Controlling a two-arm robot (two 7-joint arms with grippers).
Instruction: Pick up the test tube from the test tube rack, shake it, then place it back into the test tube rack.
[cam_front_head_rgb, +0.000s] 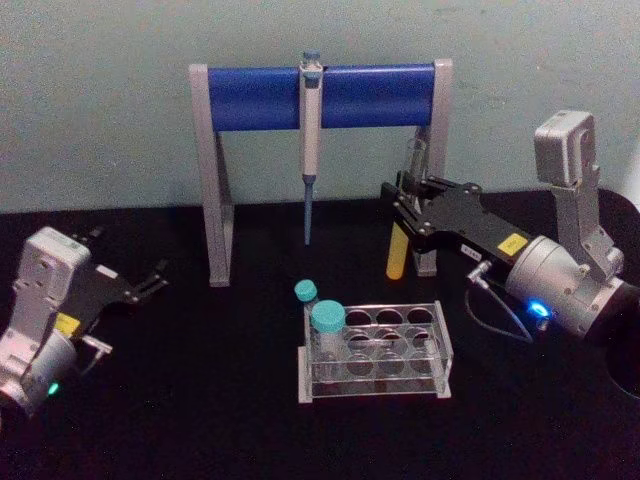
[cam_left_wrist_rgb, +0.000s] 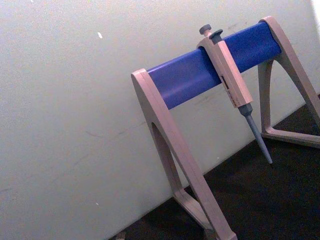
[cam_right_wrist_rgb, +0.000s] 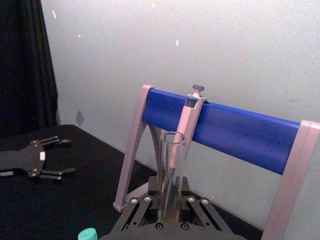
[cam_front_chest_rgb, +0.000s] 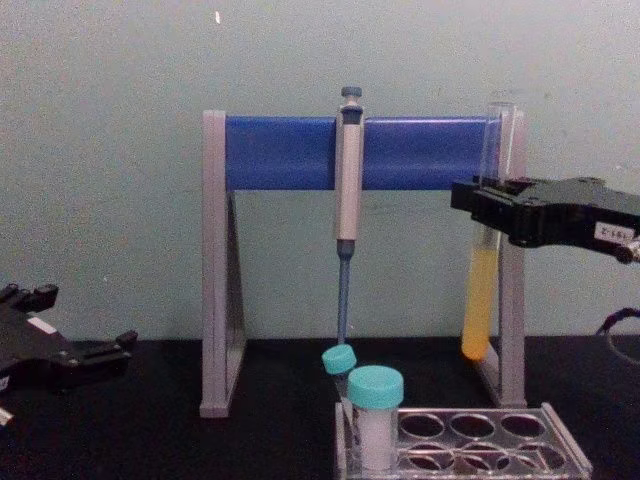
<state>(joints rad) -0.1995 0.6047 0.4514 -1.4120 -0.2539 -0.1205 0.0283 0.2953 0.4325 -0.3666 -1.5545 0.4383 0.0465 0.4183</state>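
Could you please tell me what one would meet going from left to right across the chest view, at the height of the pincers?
Left pincer, open → pipette stand, its left post → pipette → test tube, gripped by the right pincer, whose body runs on to the right edge.

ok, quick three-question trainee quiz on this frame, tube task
1. True or false: the test tube stands in the test tube rack.
2. The left gripper is: A open, parked on the left; B shut on the tube; C over the rack.
3. How many teal-capped vials sit in the rack?
Key: 1 false, the right gripper holds it upright, clear of the rack. 2 A. 3 two.
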